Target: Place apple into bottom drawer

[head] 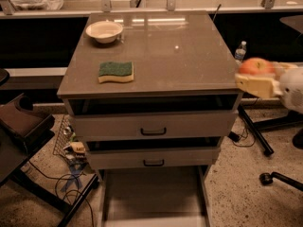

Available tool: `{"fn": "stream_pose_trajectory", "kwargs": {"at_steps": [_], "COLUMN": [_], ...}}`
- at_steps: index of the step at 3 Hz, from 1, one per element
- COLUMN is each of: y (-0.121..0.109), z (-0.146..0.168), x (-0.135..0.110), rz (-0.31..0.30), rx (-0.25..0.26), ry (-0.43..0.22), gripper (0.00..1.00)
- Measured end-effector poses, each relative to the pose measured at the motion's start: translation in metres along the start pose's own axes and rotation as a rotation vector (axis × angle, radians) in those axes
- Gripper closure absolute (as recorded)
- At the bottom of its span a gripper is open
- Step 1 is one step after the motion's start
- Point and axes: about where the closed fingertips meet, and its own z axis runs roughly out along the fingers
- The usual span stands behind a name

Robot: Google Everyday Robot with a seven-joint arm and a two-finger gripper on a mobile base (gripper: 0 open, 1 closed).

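The red apple (pixel 256 66) with a yellowish patch is held in my gripper (pixel 258 79) at the right edge of the camera view, just off the right side of the cabinet top and level with it. The gripper's pale fingers (pixel 255 85) are closed under and around the apple. The bottom drawer (pixel 154 195) is pulled out at the foot of the cabinet, a wide shallow grey tray with a flat floor, well below and left of the apple. Nothing lies in the part of it that shows.
A white bowl (pixel 104 31) and a green and yellow sponge (pixel 116 72) sit on the cabinet top (pixel 180 56). Two upper drawers (pixel 153 126) with black handles stand slightly open. A water bottle (pixel 240 51) stands on the pale ledge behind the cabinet, and chair legs (pixel 279 178) and cables (pixel 71 174) lie on the floor around.
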Motion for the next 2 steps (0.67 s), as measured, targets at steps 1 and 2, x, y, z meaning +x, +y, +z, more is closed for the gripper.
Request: {"fn": "stream_pose_trajectory", "kwargs": {"at_steps": [1,2], "y": [-0.0027,-0.0027], "z": [-0.0165,-0.0165], "x": [0.0449,0.0449], "rz": [0.020,0.020], "rx": [-0.059,-0.059], "ry": [0.042,0.042], "gripper": [1.00,1.00]}}
